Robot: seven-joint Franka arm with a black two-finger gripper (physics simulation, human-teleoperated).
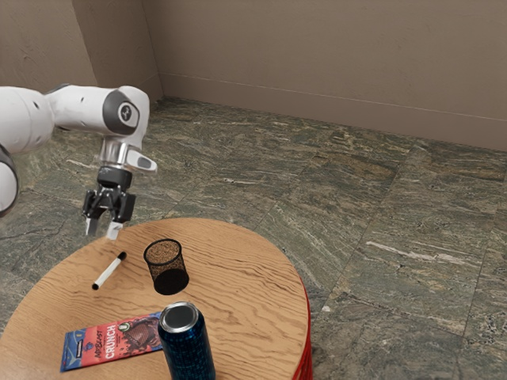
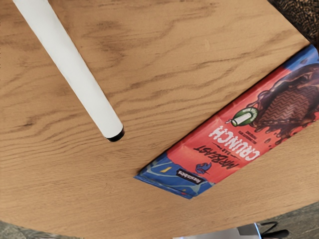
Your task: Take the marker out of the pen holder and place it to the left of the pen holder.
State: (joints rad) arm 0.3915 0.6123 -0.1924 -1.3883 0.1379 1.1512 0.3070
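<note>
In the exterior view my gripper (image 1: 102, 229) hangs above the table's far edge with its two fingertips apart and nothing between them. The white marker (image 1: 109, 271) with black ends lies flat on the wood, below and slightly toward the viewer from the gripper. Beside it, toward the exterior view's right, the black mesh pen holder (image 1: 165, 268) stands upright, and no marker sticks out of it. From the hand, the white marker (image 2: 75, 69) is seen lying on bare wood, apart from the candy bar.
A red and blue chocolate bar (image 1: 111, 342) lies nearer the viewer, and the same bar (image 2: 227, 144) is in the wrist view. Next to its end stands a dark blue can (image 1: 187, 344). The round wooden table (image 1: 245, 277) has a curved edge, with stone floor beyond.
</note>
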